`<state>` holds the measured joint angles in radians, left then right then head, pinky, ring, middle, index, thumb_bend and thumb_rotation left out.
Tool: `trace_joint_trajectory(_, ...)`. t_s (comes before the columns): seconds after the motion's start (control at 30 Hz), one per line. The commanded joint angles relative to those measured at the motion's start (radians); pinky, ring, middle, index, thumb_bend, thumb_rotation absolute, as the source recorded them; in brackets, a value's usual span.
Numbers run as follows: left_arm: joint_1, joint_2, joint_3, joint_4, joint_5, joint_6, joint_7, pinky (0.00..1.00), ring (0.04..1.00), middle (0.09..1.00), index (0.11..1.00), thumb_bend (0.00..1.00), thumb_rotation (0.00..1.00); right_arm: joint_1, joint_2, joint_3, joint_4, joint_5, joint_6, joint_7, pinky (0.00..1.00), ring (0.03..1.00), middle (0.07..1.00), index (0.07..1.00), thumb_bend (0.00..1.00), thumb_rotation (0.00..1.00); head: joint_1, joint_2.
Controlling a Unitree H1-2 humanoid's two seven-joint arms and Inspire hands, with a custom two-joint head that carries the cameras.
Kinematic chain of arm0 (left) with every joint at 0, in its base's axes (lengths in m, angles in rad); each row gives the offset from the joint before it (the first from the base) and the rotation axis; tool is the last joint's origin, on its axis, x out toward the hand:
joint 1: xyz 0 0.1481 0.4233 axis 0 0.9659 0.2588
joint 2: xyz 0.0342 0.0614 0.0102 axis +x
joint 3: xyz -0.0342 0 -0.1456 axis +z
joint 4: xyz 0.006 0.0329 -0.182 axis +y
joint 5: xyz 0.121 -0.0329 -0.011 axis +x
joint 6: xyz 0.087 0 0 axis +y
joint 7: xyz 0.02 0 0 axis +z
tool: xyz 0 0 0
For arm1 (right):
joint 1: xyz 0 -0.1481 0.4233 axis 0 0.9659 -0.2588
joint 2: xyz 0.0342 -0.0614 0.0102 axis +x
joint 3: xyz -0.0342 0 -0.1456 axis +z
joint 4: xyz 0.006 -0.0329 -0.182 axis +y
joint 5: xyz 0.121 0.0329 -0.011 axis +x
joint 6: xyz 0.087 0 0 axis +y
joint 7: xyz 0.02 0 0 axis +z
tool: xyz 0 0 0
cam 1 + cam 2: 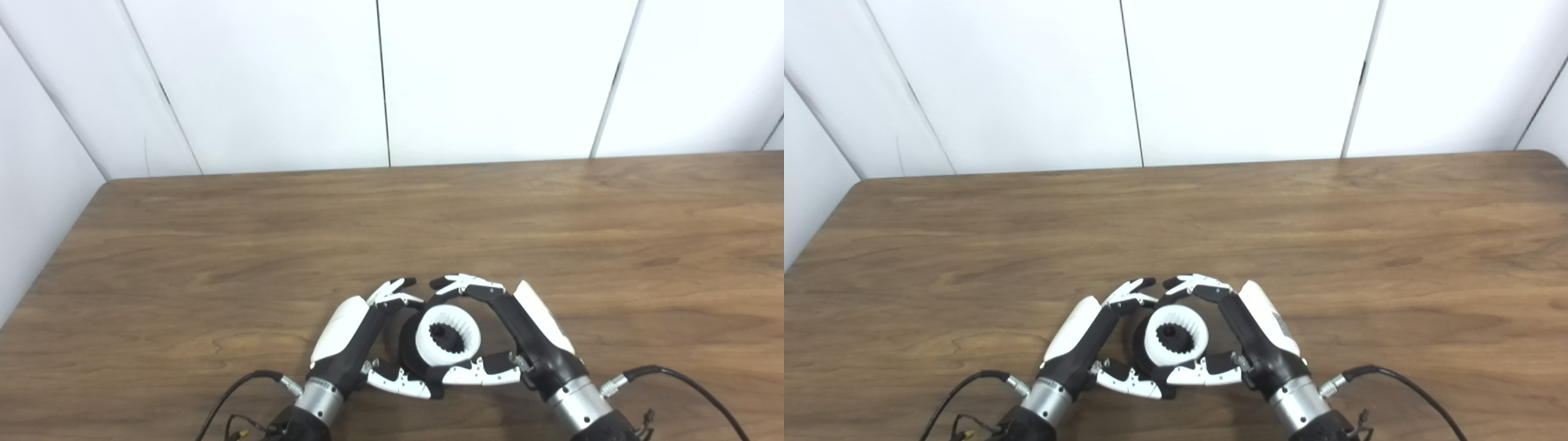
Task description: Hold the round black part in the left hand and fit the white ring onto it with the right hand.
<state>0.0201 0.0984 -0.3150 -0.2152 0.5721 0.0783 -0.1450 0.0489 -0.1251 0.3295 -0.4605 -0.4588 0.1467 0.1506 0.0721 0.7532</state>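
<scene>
While the left hand (352, 343) cups the round black part (409, 352) and the right hand (527, 337) pinches the toothed white ring (447, 337), held just above it near the table's (184, 257) front edge, tilt risks jamming.

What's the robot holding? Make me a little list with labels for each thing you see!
black part: round black part, held upright between both hands, just above the table
ring: white toothed ring, held just above the black part
left hand: left hand, fingers curled around the black part's left side
right hand: right hand, fingers and thumb pinching the ring's rim
table: brown wooden table
wall: white panelled wall behind
</scene>
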Motion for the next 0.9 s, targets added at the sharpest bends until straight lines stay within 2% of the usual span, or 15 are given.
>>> trace_joint_trajectory(0.0, -0.007, -0.004, -0.006, -0.006, 0.0, 0.012, -0.004, 0.88, 0.968, 0.938, 0.586, 0.92, 0.23, -0.029, 0.03, 0.0, -0.005, 0.004, -0.036, -0.012, 0.82, 0.85, 0.784, 0.483, 0.52, 0.14, 0.001, 0.002)
trace_joint_trajectory(0.53, -0.006, -0.002, -0.011, -0.016, 0.008, 0.01, -0.006, 0.87, 0.959, 0.934, 0.58, 0.92, 0.23, -0.064, 0.033, -0.014, 0.025, 0.009, -0.02, -0.007, 0.8, 0.858, 0.788, 0.483, 0.52, 0.15, 0.005, 0.009)
trace_joint_trajectory(0.87, -0.008, -0.003, -0.01, -0.022, 0.007, 0.019, -0.012, 0.88, 0.962, 0.936, 0.581, 0.92, 0.23, -0.083, 0.049, -0.013, 0.073, -0.003, -0.039, -0.019, 0.8, 0.855, 0.785, 0.483, 0.52, 0.15, 0.009, 0.013)
